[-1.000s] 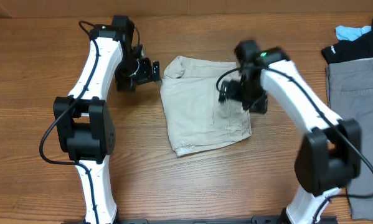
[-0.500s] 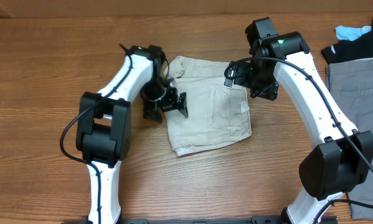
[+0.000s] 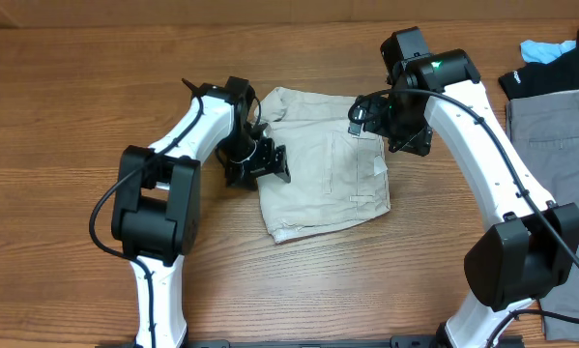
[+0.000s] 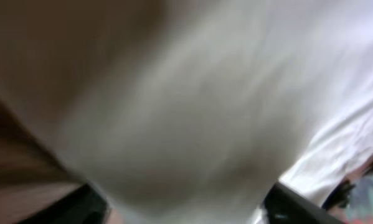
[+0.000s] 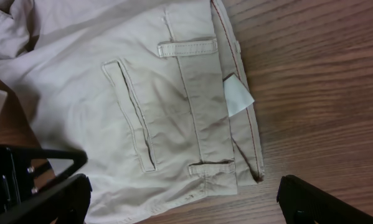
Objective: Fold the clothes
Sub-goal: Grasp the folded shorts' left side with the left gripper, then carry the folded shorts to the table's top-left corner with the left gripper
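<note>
The clothes are pale beige shorts (image 3: 318, 169), folded flat on the wooden table. My left gripper (image 3: 268, 164) is at their left edge. In the left wrist view blurred beige cloth (image 4: 186, 106) fills the frame, and the gripper (image 4: 183, 208) has its dark fingers (image 4: 68, 205) wide apart at the bottom corners. My right gripper (image 3: 393, 130) hovers over the top right corner. In the right wrist view it (image 5: 186, 202) is open above the waistband, with the white label (image 5: 238, 94) and the slit pocket (image 5: 133, 127) in view.
Grey trousers (image 3: 552, 135) lie at the right table edge. A black garment (image 3: 550, 72) and a light blue cloth (image 3: 545, 46) lie behind them. Bare wood surrounds the shorts.
My left gripper has swung from the table left of the shorts onto their left edge. My right gripper has moved up from the middle right to the top right corner.
</note>
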You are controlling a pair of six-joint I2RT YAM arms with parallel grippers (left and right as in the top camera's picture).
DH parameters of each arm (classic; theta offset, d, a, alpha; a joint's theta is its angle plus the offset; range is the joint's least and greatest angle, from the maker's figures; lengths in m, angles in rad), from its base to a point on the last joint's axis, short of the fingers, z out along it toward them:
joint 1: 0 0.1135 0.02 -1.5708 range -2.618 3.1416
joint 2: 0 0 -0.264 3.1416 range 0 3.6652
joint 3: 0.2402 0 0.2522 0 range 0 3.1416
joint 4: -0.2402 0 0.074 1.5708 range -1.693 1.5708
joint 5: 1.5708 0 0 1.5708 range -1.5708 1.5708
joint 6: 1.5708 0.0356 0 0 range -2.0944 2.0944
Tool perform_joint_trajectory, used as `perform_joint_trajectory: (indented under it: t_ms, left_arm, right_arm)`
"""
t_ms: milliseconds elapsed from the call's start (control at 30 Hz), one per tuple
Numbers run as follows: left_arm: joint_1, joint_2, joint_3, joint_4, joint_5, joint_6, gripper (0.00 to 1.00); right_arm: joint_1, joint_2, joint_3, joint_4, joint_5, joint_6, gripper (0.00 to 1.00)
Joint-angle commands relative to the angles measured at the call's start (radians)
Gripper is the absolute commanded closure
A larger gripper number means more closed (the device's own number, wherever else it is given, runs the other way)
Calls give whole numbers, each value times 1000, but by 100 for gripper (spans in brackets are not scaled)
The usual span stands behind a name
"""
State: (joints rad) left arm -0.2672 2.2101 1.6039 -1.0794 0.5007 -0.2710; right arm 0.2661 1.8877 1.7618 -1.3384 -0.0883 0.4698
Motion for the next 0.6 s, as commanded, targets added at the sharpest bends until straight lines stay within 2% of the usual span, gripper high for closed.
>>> perform_joint_trajectory:
  t_ms: [0, 167, 233, 400, 567]
  left_arm:
    - [2, 45, -46, 64, -63, 5, 44]
    - [8, 45, -46, 137, -63, 1, 75]
    - [14, 45, -46, 175, -63, -13, 96]
    - [54, 45, -46, 272, -84, -123, 96]
    - [154, 45, -46, 369, -163, -273, 96]
  right_arm:
    - [-1, -10, 16, -1, 13, -6, 0]
    - [-1, -10, 16, -4, 13, -6, 0]
    - [-1, -10, 16, -4, 13, -6, 0]
    - [-1, -10, 16, -12, 13, -6, 0]
    - [-1, -10, 16, -26, 20, -6, 0]
